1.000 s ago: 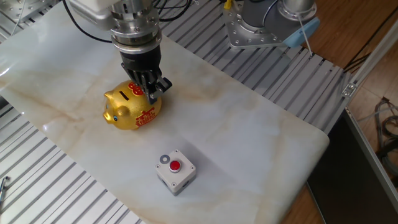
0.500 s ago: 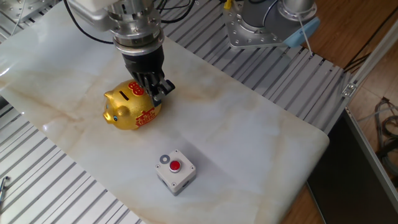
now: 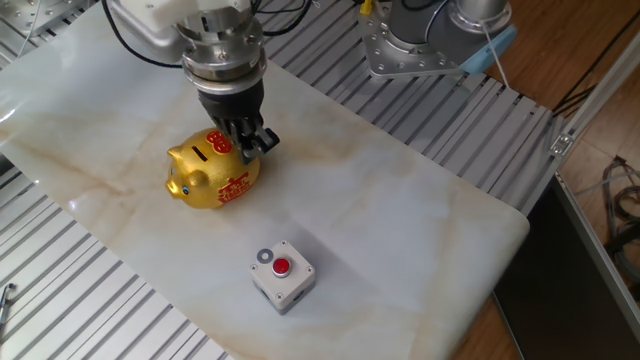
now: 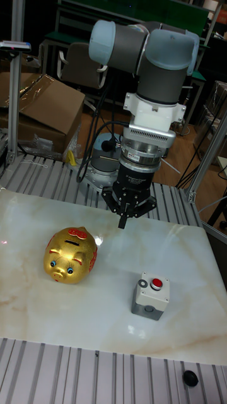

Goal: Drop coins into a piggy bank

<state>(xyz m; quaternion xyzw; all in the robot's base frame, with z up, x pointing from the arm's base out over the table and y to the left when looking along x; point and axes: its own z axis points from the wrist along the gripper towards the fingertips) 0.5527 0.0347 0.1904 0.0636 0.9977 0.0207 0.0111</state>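
Observation:
The gold piggy bank (image 3: 210, 170) (image 4: 70, 254) stands on the marble table with its slot (image 3: 204, 153) facing up and nothing in it. My gripper (image 3: 248, 140) (image 4: 124, 221) hangs just past the pig's rear end, above the table. Its fingers are drawn together to a point, shut, and I see nothing between them. One grey coin (image 3: 264, 256) (image 4: 143, 284) lies flat on the top corner of the white button box (image 3: 283, 285) (image 4: 150, 302), next to the red button (image 3: 282, 266) (image 4: 157, 282). The box is well away from the gripper.
The marble slab (image 3: 400, 210) rests on a slatted aluminium frame (image 3: 90, 300). The arm's base (image 3: 410, 40) stands at the back edge. A cardboard box (image 4: 38, 107) and a chair are behind the table.
The gripper has hardly moved beside the pig's rear. The pig, coin and button box have not moved.

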